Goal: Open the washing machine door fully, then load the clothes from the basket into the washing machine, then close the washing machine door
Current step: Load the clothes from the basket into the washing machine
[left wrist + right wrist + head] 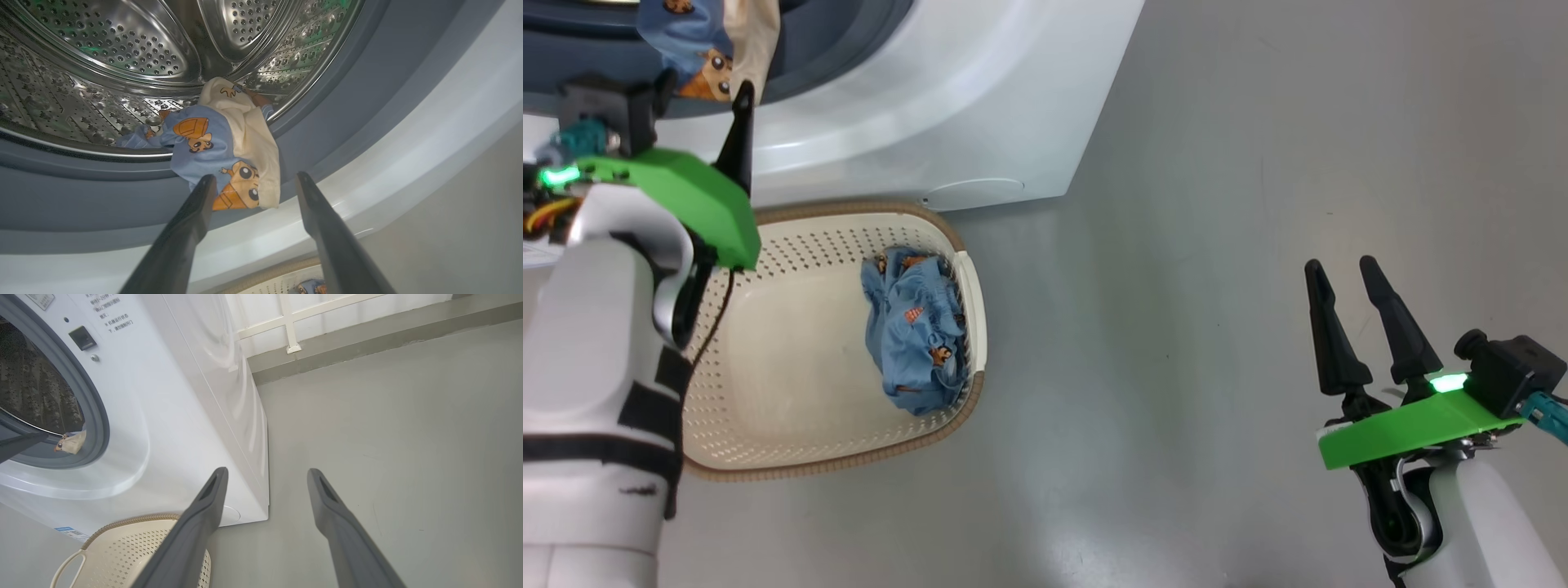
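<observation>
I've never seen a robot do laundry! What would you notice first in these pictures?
A blue and cream cartoon-print garment hangs half out of the washing machine, draped over its grey rim, with the left gripper open just before it. A second blue garment lies crumpled at the right end of the basket below. The right gripper hangs open over the floor.

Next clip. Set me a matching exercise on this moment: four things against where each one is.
1. cream-patched garment
2. blue garment
3. left gripper
4. right gripper

a. open over the floor
b. in the basket
c. draped over the seal
d. open at the drum mouth

Pairs: 1-c, 2-b, 3-d, 4-a.
</observation>
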Available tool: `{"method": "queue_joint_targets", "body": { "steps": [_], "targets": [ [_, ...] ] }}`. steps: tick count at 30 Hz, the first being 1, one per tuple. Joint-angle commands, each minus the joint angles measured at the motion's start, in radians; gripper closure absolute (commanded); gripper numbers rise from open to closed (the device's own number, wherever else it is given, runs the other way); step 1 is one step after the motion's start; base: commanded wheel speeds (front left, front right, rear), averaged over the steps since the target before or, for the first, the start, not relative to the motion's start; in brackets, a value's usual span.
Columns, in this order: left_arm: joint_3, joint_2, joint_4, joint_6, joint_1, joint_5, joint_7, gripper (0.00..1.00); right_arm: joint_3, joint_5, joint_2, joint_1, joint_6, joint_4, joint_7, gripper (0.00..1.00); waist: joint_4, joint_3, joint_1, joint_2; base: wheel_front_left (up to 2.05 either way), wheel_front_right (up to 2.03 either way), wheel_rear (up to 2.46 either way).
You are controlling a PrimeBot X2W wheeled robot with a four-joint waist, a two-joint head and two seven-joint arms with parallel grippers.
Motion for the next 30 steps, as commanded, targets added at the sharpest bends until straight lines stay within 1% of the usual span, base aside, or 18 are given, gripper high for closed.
{"method": "queue_joint_targets", "body": {
  "steps": [1,9,19,20,21,24,25,26,27,28,30],
  "targets": [
    [0.004,0.048,0.001,-0.002,-0.044,-0.015,0.015,0.0,0.025,-0.008,-0.006,-0.009,0.002,-0.027,-0.005,0.0,0.0,0.006,0.0,0.0,0.0,0.0,0.0],
    [-0.064,0.067,0.128,-0.002,-0.137,-0.046,0.026,0.0,0.034,-0.005,-0.006,-0.021,0.002,-0.03,-0.005,0.0,-0.008,0.026,0.0,0.0,0.0,0.0,0.0],
    [-0.111,0.074,0.287,-0.002,-0.227,-0.077,-0.027,0.0,0.033,-0.004,-0.003,-0.034,0.002,-0.033,-0.005,0.0,-0.025,0.046,0.0,0.0,0.0,0.0,0.0],
    [-0.115,0.075,0.301,-0.002,-0.235,-0.078,-0.033,0.03,0.033,-0.004,-0.002,-0.035,0.002,-0.033,-0.005,0.0,-0.027,0.047,0.0,0.0,0.0,0.0,0.0],
    [-0.12,0.075,0.314,-0.002,-0.242,-0.079,-0.039,0.11,0.032,-0.004,-0.002,-0.035,0.002,-0.033,-0.005,0.0,-0.028,0.048,0.0,0.0,0.0,0.0,0.0],
    [-0.135,0.075,0.352,-0.002,-0.261,-0.078,-0.053,0.52,0.032,-0.004,0.0,-0.035,0.002,-0.034,-0.005,0.0,-0.031,0.051,0.0,0.0,0.0,0.0,0.0],
    [-0.138,0.075,0.364,-0.002,-0.268,-0.079,-0.058,0.62,0.032,-0.004,0.001,-0.035,0.002,-0.034,-0.005,0.0,-0.032,0.052,0.0,0.0,0.0,0.0,0.0],
    [-0.143,0.076,0.376,-0.002,-0.274,-0.077,-0.062,0.79,0.032,-0.004,0.002,-0.036,0.002,-0.034,-0.005,0.0,-0.034,0.053,0.0,0.0,0.0,0.0,0.0],
    [-0.143,0.076,0.376,-0.002,-0.274,-0.077,-0.062,0.79,0.032,-0.004,0.002,-0.036,0.002,-0.034,-0.005,0.0,-0.034,0.053,0.0,0.0,0.0,0.0,0.0],
    [-0.151,0.076,0.397,-0.002,-0.287,-0.077,-0.072,1.0,0.032,-0.004,0.003,-0.036,0.002,-0.035,-0.005,0.0,-0.036,0.056,0.0,0.0,0.0,0.0,0.0],
    [-0.155,0.075,0.413,-0.002,-0.301,-0.081,-0.085,1.0,0.031,-0.004,0.005,-0.038,0.002,-0.036,-0.005,0.0,-0.039,0.059,0.0,0.0,0.0,0.0,0.0]
  ]
}}
